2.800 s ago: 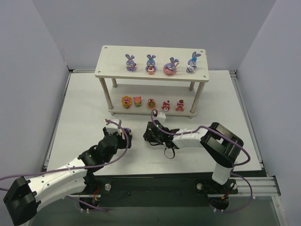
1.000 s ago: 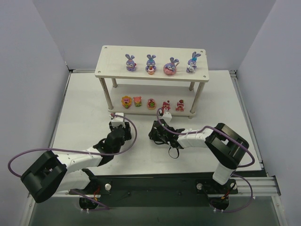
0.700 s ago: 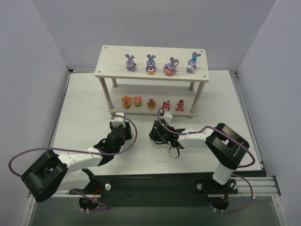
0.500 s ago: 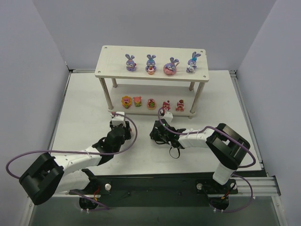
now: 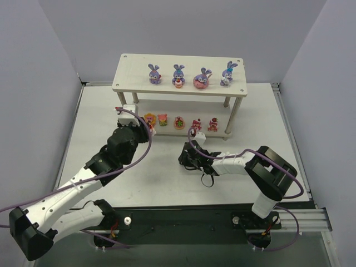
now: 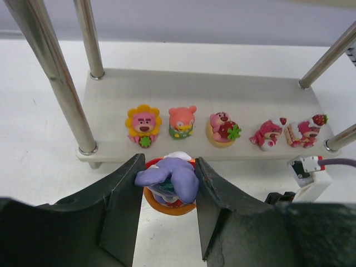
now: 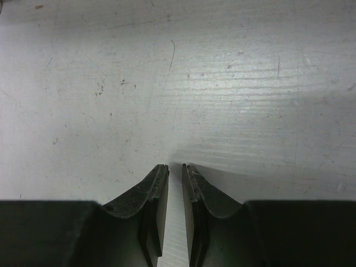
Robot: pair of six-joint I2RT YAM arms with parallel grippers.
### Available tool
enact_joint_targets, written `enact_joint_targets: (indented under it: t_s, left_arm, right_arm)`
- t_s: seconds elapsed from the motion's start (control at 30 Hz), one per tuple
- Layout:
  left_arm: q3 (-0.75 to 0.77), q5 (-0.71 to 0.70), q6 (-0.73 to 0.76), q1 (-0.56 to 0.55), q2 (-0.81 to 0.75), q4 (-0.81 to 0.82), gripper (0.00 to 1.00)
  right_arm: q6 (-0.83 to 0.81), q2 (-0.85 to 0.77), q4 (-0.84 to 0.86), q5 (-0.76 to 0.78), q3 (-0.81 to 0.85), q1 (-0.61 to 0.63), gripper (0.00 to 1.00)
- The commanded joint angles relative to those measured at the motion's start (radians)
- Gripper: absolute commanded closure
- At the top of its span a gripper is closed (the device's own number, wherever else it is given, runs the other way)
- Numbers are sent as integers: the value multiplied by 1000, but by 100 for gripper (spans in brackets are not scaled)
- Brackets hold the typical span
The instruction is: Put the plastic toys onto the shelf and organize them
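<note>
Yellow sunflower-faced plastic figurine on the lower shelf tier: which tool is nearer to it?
Left. The left tool, gripping a purple plastic bunny, hangs just in front of the yellow sunflower figurine; the right tool sits low over the white table, farther right.

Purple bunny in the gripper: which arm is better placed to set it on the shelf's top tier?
Left. The left gripper is shut on the purple bunny, right in front of the shelf. The right gripper is empty, low over the table, farther from the shelf.
</note>
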Motion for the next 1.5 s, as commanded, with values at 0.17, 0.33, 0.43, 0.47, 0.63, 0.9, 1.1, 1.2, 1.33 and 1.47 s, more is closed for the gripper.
enact_joint_targets:
  t_s: [0.17,0.33,0.43,0.47,0.63,0.9,1.1,1.2,1.33,1.47]
  left_arm:
    - [338,-38,122,19,-1,-190,100]
    - [484,-49,159,30,37,-214,100]
    - [536,-60,200,33,69,-199,100]
    - [568,-64,214,31,78,-191,100]
    - [651,-118,295,36,155,-153,100]
    - [783,-155,348,74,273,-153,100]
    - [860,-141,322,117,350,-222,100]
    - [895,-127,311,145,376,-253,100]
    - [952,-77,251,185,419,-309,100]
    - [1002,-20,219,223,453,-363,100]
  right_arm:
    - [-11,-19,-102,27,-39,-16,81]
    - [-10,-21,-96,23,-39,-17,82]
    - [-11,-24,-96,25,-45,-19,82]
    - [-11,-25,-96,25,-47,-20,82]
    - [-11,-27,-93,25,-55,-26,82]
    - [-10,-21,-84,14,-56,-32,82]
    - [-8,-12,-78,10,-55,-36,82]
    - [-8,-9,-78,4,-55,-37,82]
    - [-8,-5,-78,0,-53,-37,82]
    - [-10,-7,-78,2,-53,-39,82]
